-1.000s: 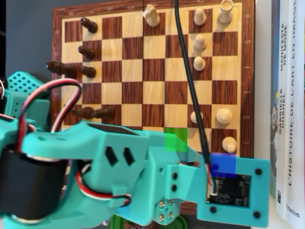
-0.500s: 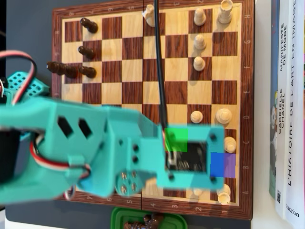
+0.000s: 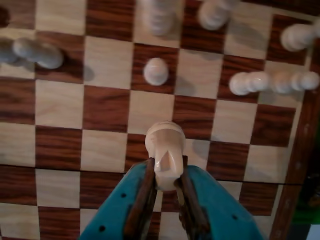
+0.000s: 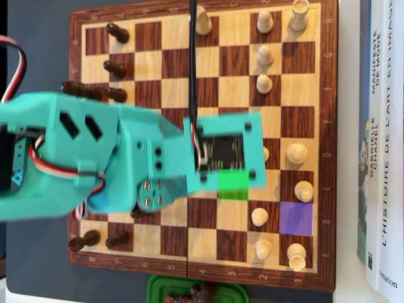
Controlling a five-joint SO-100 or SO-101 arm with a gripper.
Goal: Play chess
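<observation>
In the wrist view my teal gripper (image 3: 167, 176) is shut on a white knight. Its foot is hidden between the jaws, so I cannot tell whether it touches the board. The wooden chessboard (image 3: 105, 150) lies below. A white pawn (image 3: 156, 71) stands two squares ahead of the knight. In the overhead view the teal arm (image 4: 95, 158) covers the board's middle and hides the gripper and the knight. A green marked square (image 4: 232, 183) and a purple marked square (image 4: 295, 218) show on the board (image 4: 177, 63).
White pieces stand along the right side (image 4: 297, 153) and the top (image 4: 203, 24) in the overhead view, dark pieces at the left (image 4: 115, 66). Books (image 4: 382, 139) lie right of the board. A green container (image 4: 196, 290) with dark pieces sits below it.
</observation>
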